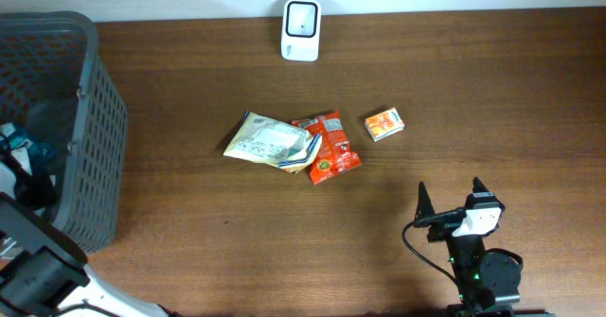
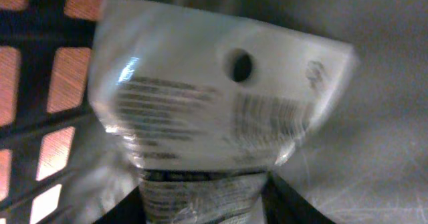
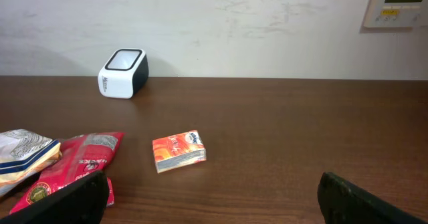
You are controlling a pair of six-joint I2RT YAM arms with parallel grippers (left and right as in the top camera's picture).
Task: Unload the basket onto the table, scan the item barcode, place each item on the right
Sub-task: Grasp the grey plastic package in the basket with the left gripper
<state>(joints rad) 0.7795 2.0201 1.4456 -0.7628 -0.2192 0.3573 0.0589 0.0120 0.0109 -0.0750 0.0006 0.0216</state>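
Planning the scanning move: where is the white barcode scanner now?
Overhead view: the scanner stands at the far edge of the table, about mid-width, beyond the red packet and the orange box.

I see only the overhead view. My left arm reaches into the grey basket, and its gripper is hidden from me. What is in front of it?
Observer: The left wrist view shows a white plastic packet with a round hang hole, its lower end between the fingers of the left gripper.
Operator: Is a barcode visible on it?
Observer: A striped block like a barcode sits below the hole, blurred.
Operator: Is it inside the basket?
Observer: Yes, the mesh wall of the basket shows at its left.
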